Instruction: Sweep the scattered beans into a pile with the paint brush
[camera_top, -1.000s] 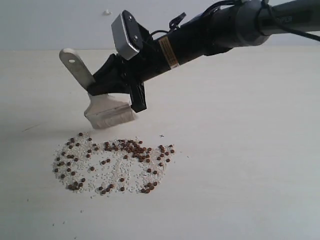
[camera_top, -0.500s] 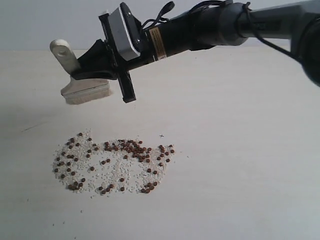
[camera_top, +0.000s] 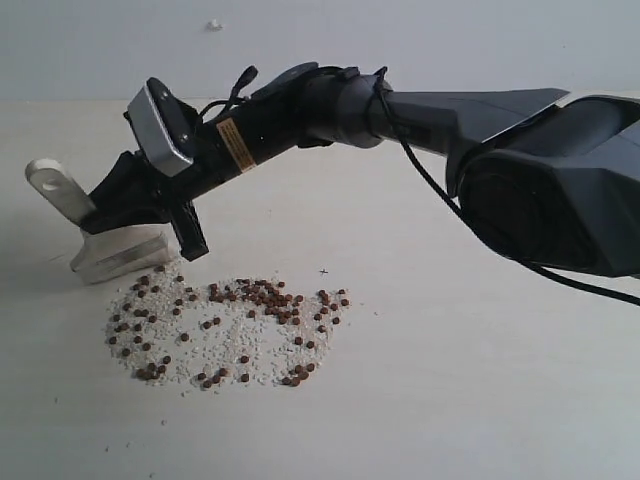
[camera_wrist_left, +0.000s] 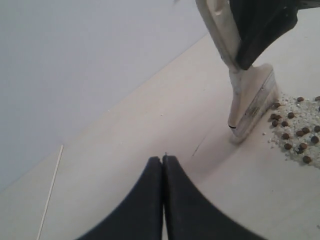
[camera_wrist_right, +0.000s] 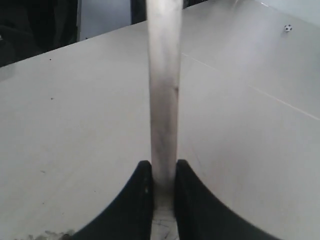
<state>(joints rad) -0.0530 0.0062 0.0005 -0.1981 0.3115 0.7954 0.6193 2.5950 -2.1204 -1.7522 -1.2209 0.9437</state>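
Notably, the right claw (camera_top: 160, 215) was clamped partway closed on the handle of the brush (camera_top: 112, 252), bristles down on the desk (camera_top: 480, 380) just beside the outermost beans (camera_top: 230, 320). The left claw (camera_wrist_left: 163, 161) was shut, empty. Risk: a fast or hard stroke could flick beans outward; the handle could twist in the narrow grip.

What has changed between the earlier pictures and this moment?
The right pincer, shut on the wide flat paint brush with pale wooden handle and silver ferrule, carried it up, then leftward and down in the exterior view. Its bristles now seem to rest on the pale table at the left edge of the tiny reddish-brown beans. Nothing was taken or released. The beans and white crumbs lie as before.
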